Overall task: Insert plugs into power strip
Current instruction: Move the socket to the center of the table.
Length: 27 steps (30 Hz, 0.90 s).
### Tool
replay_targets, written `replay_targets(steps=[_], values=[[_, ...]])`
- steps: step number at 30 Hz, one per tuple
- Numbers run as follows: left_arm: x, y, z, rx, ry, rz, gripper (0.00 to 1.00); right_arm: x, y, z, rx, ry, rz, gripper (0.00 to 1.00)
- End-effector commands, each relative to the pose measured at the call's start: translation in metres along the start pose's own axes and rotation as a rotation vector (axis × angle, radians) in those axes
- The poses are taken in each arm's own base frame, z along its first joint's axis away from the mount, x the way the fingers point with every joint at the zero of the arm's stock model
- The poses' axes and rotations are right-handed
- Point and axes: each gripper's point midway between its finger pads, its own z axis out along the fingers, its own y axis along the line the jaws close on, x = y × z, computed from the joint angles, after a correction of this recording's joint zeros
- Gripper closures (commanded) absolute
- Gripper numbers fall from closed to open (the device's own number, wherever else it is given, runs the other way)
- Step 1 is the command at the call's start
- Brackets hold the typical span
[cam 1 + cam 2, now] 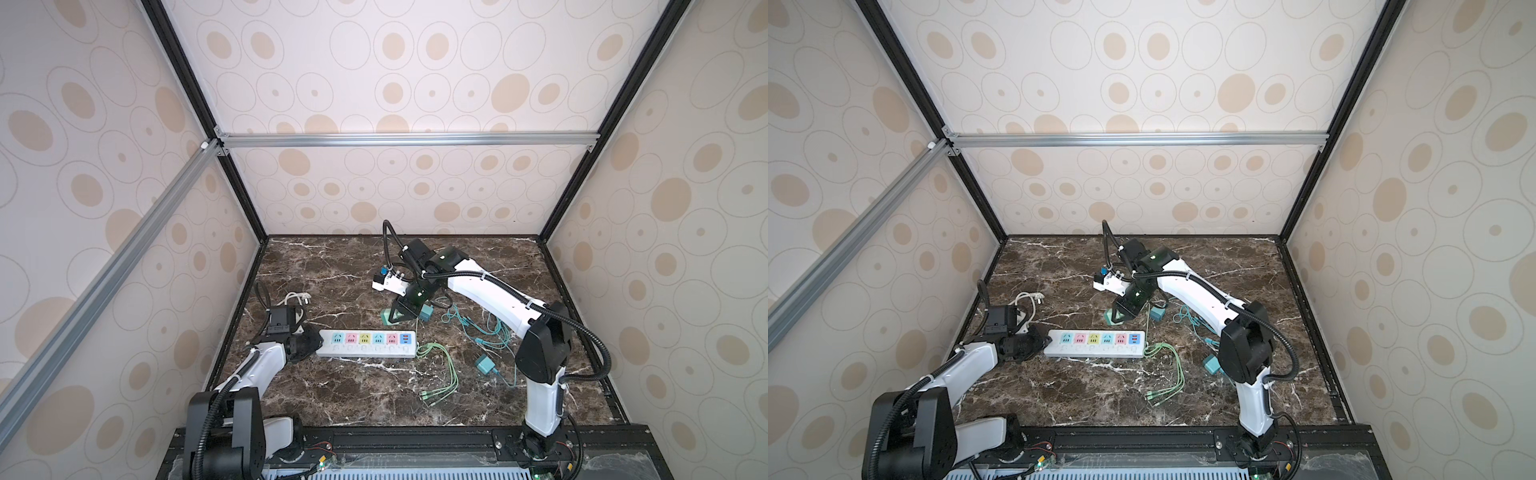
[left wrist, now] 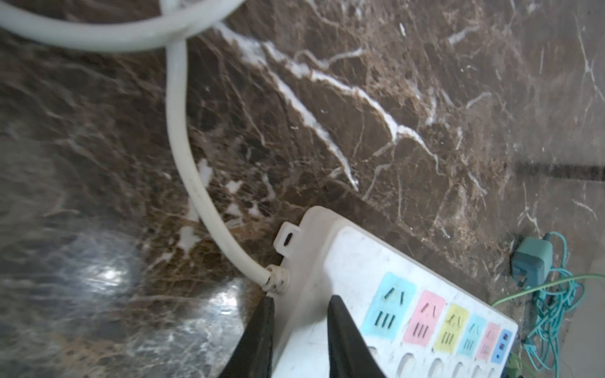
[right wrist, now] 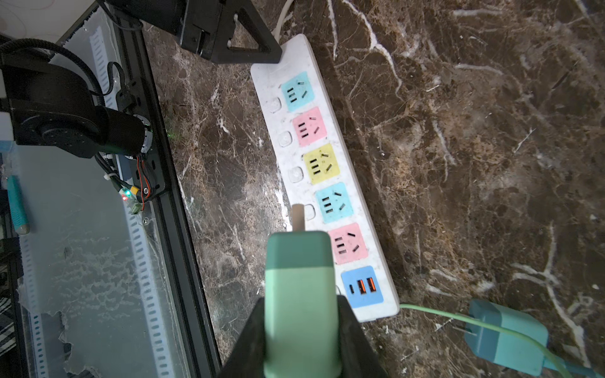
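The white power strip [image 1: 365, 353] [image 1: 1094, 353] lies across the front middle of the marble table, all its pastel sockets empty [image 3: 271, 75]. My left gripper [image 1: 318, 343] [image 2: 299, 299] is shut on the strip's cord end [image 2: 343, 255], one finger against the end wall and one on the top face. My right gripper [image 1: 395, 316] [image 3: 300, 298] is shut on the mint green plug [image 1: 387, 318] [image 3: 298, 261], which hangs just behind the strip with a prong [image 3: 298, 217] showing. Two teal plugs [image 1: 424, 312] [image 1: 484, 365] lie loose on the table.
A white plug with a thick white cord [image 1: 297, 297] lies coiled behind my left wrist. Teal cables [image 1: 486, 328] tangle under the right arm, and a green cable [image 1: 440, 365] loops in front of the strip's right end. Patterned walls close off three sides.
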Motion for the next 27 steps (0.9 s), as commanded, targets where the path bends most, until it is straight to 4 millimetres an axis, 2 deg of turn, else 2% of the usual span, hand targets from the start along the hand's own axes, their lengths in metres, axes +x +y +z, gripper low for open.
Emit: replay_targets(steps=[1,8,12,17,20,23,27], values=[[0.016,-0.015,0.002,0.061,0.064,0.038,0.71,-0.003,0.015,-0.007,-0.022,-0.006,-0.042,1.0],[0.03,-0.04,-0.003,0.139,0.086,0.089,0.7,0.006,0.017,0.008,0.031,0.097,-0.07,1.0],[0.034,-0.047,0.003,0.172,0.1,0.101,0.69,0.012,0.013,0.019,0.1,0.196,-0.113,1.0],[0.041,-0.052,0.016,0.163,0.114,0.123,0.69,0.003,0.006,0.026,0.168,0.249,-0.138,1.0],[0.044,-0.055,0.018,0.184,0.112,0.128,0.7,-0.001,-0.001,0.035,0.232,0.299,-0.175,1.0],[0.045,-0.058,0.019,0.204,0.112,0.142,0.7,-0.01,0.001,0.04,0.239,0.325,-0.189,1.0],[0.045,-0.065,0.018,0.256,0.092,0.156,0.7,-0.007,-0.006,0.051,0.282,0.375,-0.226,1.0]])
